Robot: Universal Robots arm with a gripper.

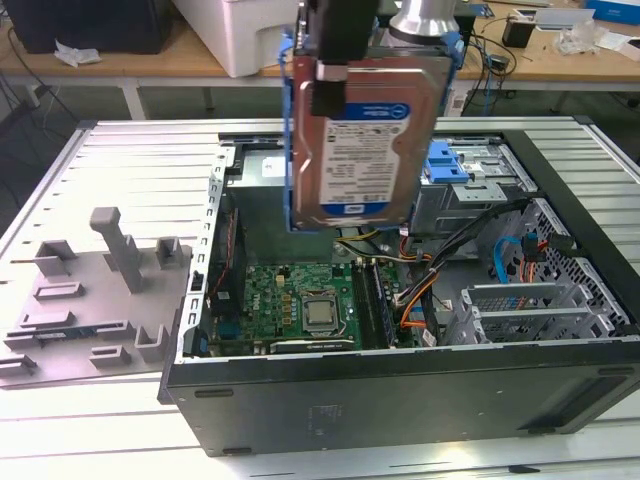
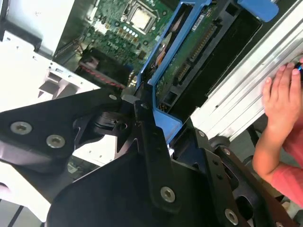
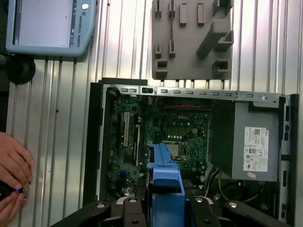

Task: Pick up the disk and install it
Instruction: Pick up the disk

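One disk (image 1: pixel 368 150), one case (image 1: pixel 400 390), one tray (image 1: pixel 80 300)

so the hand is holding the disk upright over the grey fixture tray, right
Not quite. The hand does hold the disk upright, but over the open computer case, not over the grey fixture tray. The tray lies on the table beside the case, at the exterior view's left. The exterior view shows this.

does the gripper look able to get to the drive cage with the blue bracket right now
Probably yes. The gripper, shut on the disk, hangs above the open case, and the drive cage sits to the exterior view's right of it with nothing between them; cables beside the cage may crowd it.
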